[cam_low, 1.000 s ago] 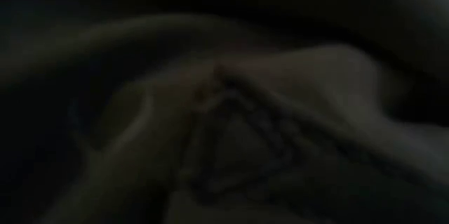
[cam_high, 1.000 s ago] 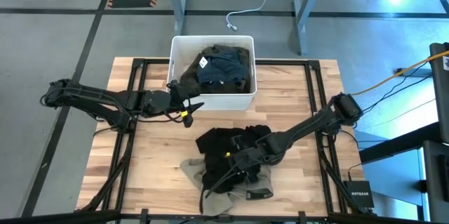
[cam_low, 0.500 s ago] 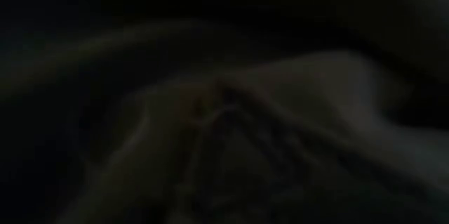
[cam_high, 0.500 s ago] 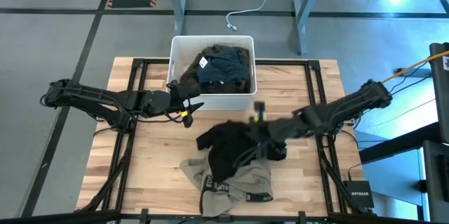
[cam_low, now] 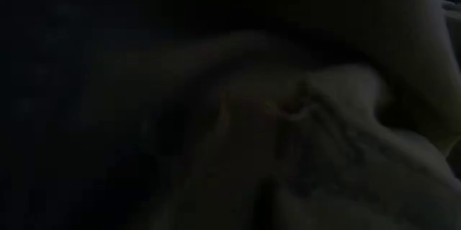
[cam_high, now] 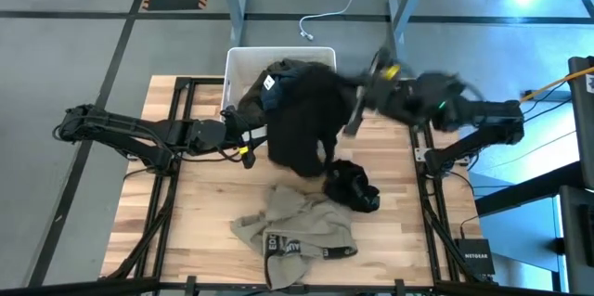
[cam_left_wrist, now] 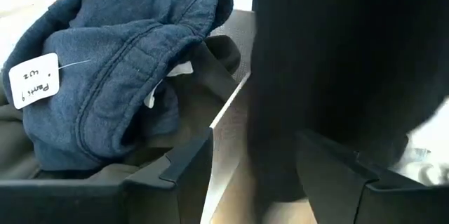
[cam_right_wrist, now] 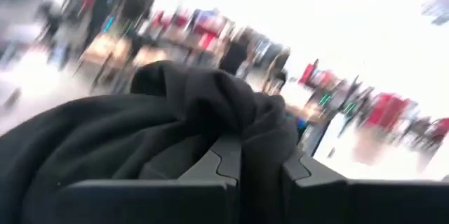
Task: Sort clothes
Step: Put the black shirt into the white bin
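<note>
Right gripper (cam_right_wrist: 261, 159), raised beside the far right corner of the white rectangular plastic bin (cam_high: 239, 57), is clamped on a large black soft garment (cam_high: 306, 115). That garment hangs in a broad fold, its long axis running from the gripper down toward the wooden slatted table (cam_high: 204, 203), covering much of the bin's right side. A small black bundle (cam_high: 351, 186) lies just below it, and khaki-tan trousers with a lettered waistband (cam_high: 295, 233) are spread near the front edge. Inside the bin a dark blue tagged piece (cam_left_wrist: 112, 76) rests on olive cloth (cam_left_wrist: 42, 161). Left gripper (cam_left_wrist: 259, 161) is held parted at the bin's front left wall.
</note>
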Action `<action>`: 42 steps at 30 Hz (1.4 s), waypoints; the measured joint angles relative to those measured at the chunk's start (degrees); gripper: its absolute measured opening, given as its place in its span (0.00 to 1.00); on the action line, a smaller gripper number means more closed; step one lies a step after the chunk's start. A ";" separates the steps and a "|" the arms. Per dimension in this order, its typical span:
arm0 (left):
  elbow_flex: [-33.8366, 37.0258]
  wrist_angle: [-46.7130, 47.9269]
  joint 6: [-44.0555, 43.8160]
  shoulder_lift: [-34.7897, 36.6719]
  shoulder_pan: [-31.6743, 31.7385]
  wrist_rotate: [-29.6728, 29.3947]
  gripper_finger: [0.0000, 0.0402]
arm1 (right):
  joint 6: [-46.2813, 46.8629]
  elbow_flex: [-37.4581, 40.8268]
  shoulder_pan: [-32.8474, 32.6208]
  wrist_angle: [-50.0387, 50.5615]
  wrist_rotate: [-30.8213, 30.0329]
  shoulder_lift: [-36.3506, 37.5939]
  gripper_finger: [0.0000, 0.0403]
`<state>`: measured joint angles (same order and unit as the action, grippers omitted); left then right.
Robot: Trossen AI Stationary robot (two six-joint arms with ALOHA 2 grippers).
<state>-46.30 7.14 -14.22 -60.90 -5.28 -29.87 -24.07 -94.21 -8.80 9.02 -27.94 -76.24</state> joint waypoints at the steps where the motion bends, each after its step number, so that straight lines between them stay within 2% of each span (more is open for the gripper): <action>1: 0.00 0.00 -0.30 -0.02 0.00 -0.01 0.47 | -1.12 -1.16 1.51 -2.97 1.25 -0.17 0.08; 9: 0.02 0.11 -0.54 -0.07 0.00 0.02 0.47 | -3.20 -7.15 14.10 -29.23 15.70 -4.41 0.08; 11: 0.02 0.02 -0.41 -0.07 0.00 0.00 0.47 | -3.10 -8.63 16.52 -32.76 18.16 -6.49 0.08; 14: 0.02 0.07 0.62 -0.04 0.01 0.00 0.47 | -0.11 -10.89 19.43 -32.67 21.40 -10.44 0.08; 18: -0.07 1.61 0.86 2.58 0.00 -0.29 0.47 | 3.95 -13.27 21.78 -29.33 22.42 -15.47 0.08; 23: -0.20 2.61 -0.62 7.54 -1.03 -3.02 0.47 | 4.59 -13.93 24.09 -22.12 22.58 -19.09 0.08; 36: -0.20 3.19 0.77 9.05 -4.00 -6.78 0.47 | 9.05 -13.86 29.99 16.96 20.48 -27.82 0.09; 39: -0.20 3.20 0.76 9.06 -4.00 -6.80 0.47 | 11.84 -13.80 29.93 21.13 18.80 -29.53 0.13; 42: -0.20 3.45 0.77 9.05 -4.00 -6.80 0.47 | 12.77 -13.82 29.07 23.04 15.15 -29.76 0.24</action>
<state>-46.50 10.59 -13.45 -51.86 -9.28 -36.67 -11.30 -108.03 20.27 32.06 -12.79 -105.99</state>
